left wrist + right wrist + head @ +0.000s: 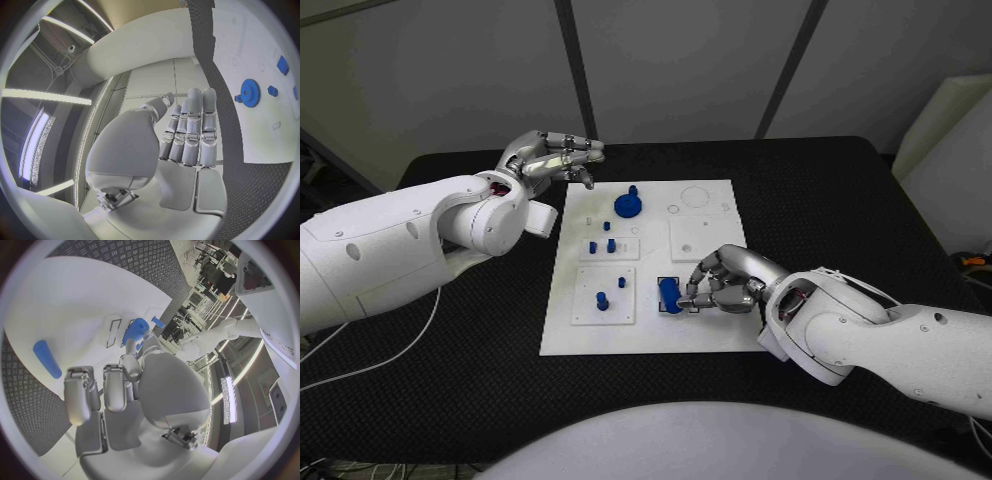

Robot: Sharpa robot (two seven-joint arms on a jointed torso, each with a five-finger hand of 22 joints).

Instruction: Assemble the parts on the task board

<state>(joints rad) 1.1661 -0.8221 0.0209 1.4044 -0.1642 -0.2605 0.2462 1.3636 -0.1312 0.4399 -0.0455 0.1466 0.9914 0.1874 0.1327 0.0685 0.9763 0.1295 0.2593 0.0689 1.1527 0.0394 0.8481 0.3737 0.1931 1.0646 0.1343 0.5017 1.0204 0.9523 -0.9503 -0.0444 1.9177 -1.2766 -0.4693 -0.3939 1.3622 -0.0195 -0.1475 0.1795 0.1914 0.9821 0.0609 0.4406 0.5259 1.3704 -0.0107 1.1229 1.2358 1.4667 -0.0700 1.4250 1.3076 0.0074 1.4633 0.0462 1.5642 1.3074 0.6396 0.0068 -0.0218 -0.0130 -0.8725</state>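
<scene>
One white task board (704, 335) mid black table (848, 190). On it: one blue gear (629, 205), two small pegs (602, 245), two pegs (602, 299) lower down, one long blue bar (669, 294).

Right hand (721, 282) over board's near-right part, fingertips at the bar; gripped or just touched, cannot tell. Right wrist view shows bar at fingertips, partly hidden by them.

Left hand (548, 158) raised off board's far-left corner, fingers straight, close together, holding nothing. Left wrist view confirms.
</scene>
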